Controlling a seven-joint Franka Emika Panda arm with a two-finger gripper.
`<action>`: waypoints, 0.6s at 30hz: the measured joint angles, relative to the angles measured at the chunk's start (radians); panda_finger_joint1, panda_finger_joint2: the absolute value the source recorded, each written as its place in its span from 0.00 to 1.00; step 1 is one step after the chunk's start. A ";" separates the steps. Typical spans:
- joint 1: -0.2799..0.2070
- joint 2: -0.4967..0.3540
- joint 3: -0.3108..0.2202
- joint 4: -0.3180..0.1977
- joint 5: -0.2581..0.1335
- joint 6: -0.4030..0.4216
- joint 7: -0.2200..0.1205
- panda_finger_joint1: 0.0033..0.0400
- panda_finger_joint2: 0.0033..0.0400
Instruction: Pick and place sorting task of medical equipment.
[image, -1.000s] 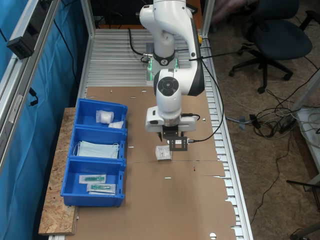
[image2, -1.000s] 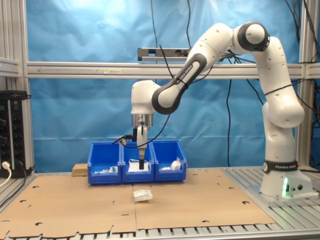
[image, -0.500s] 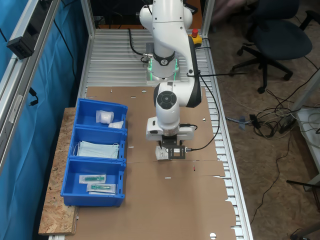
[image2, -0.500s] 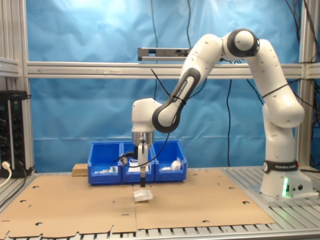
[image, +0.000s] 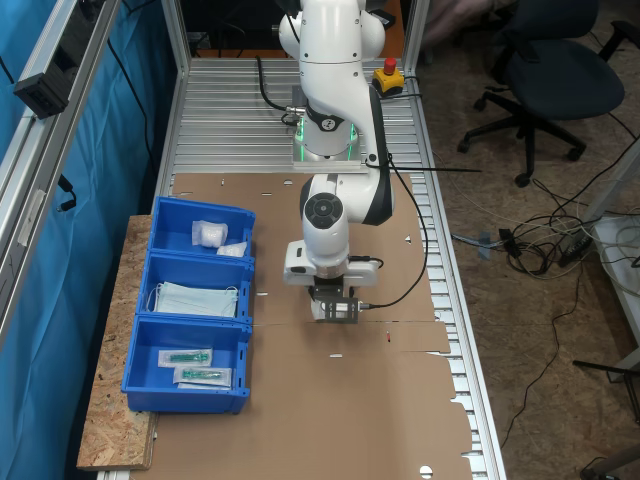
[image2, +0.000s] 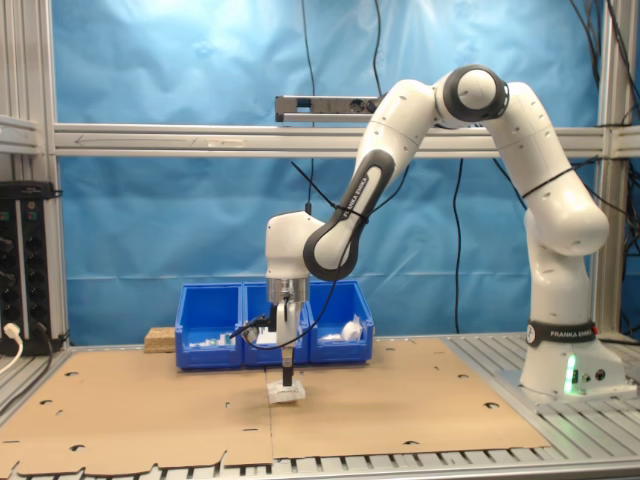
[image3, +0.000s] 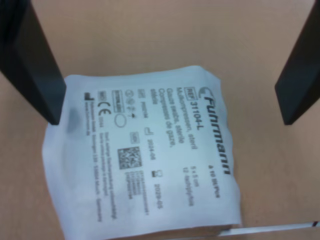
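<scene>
One white packet (image3: 145, 155) flat mid-tabletop (image: 380, 420), one claw (image3: 167, 107) spread wide astride it; three blue bins (image: 192, 318) along tabletop's edge.

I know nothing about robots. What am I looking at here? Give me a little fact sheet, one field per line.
Machine: one white robot arm on a metal-framed table
Claw: open, lowered over the packet, one finger at the packet's edge
Item: flat white sealed packet, lying on the brown cardboard sheet
Bins: three joined blue bins beside the cardboard
Bin contents: light-blue face masks in the middle one, clear syringe packets in an end one
Grip status: packet not yet gripped
</scene>
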 joint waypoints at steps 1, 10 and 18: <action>0.000 0.001 -0.004 0.000 0.000 0.002 0.000 1.00 1.00; -0.003 0.009 -0.029 0.000 0.000 0.014 0.000 1.00 1.00; -0.002 0.025 -0.031 0.000 0.000 0.024 0.000 1.00 1.00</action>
